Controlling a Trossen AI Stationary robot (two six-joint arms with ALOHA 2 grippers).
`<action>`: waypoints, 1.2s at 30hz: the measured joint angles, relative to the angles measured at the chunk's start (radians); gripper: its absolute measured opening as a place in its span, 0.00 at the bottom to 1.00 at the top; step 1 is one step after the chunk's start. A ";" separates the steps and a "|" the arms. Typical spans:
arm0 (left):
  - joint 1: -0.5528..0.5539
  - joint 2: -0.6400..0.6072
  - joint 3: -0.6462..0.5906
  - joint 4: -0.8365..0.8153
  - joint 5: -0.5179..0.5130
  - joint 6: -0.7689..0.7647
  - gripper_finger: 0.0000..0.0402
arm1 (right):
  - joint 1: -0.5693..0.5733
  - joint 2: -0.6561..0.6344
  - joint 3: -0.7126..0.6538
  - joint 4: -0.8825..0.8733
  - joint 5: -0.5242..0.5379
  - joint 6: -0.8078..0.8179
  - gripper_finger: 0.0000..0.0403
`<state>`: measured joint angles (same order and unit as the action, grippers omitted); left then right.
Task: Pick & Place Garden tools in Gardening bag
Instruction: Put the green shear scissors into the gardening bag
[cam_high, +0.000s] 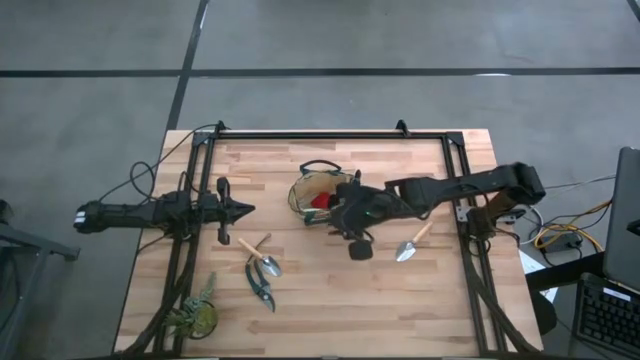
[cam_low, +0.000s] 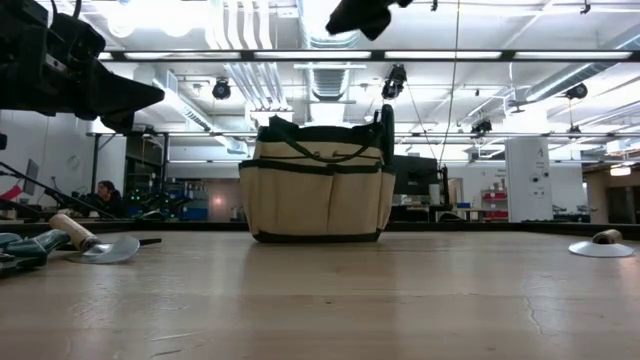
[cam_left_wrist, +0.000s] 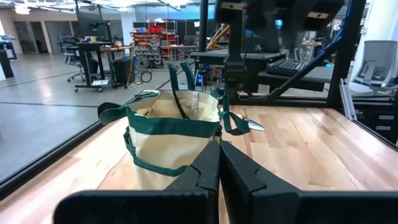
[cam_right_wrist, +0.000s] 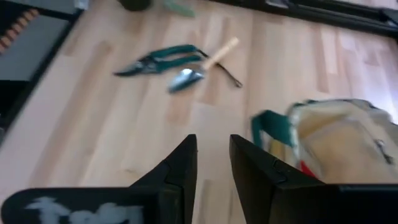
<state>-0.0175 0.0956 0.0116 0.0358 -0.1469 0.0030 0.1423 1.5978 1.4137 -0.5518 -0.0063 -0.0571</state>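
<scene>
The table (cam_low: 330, 300) fills the foreground of the low view, bare board running back to the bag (cam_high: 318, 196), which stands upright near the middle toward the far edge with its mouth open and something red (cam_high: 321, 200) already inside. The right gripper (cam_right_wrist: 213, 163) hangs above the board just beside the bag, fingers a little apart and holding nothing, its wrist camera looking toward the tools that still lie out. The left gripper (cam_left_wrist: 219, 163) waits well off at the left side of the table, fingers pressed together, pointing at the bag. The biggest risk is the bag itself: it is soft and light by the look of it, and the right arm crosses right by its rim, so a swing back with a tool could catch a handle loop and tip or drag it. Next, the shears (cam_high: 260, 288) and the nearer trowel (cam_high: 261, 257) lie close together, perhaps touching, though the high view is too coarse to say; a grasp on one may shove the other. The second trowel (cam_high: 412, 243) lies apart on the right, flat to the board, and its thin blade gives the fingers little to bite, so a slip is likely unless the handle is taken. The green plant (cam_high: 196, 314) near the front left corner is no tool and should be left.
</scene>
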 joint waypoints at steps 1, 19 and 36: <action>0.000 0.000 0.000 0.000 0.000 0.000 0.04 | 0.008 -0.009 -0.014 0.018 -0.004 0.003 0.23; 0.000 0.000 0.000 0.000 0.000 0.000 0.04 | 0.109 -0.323 -0.507 0.498 -0.006 0.089 0.07; 0.000 0.002 0.000 0.000 0.000 0.000 0.04 | 0.183 -0.418 -0.815 0.814 -0.056 0.130 0.07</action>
<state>-0.0177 0.0975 0.0116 0.0362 -0.1467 0.0031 0.3251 1.1799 0.5987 0.2618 -0.0621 0.0732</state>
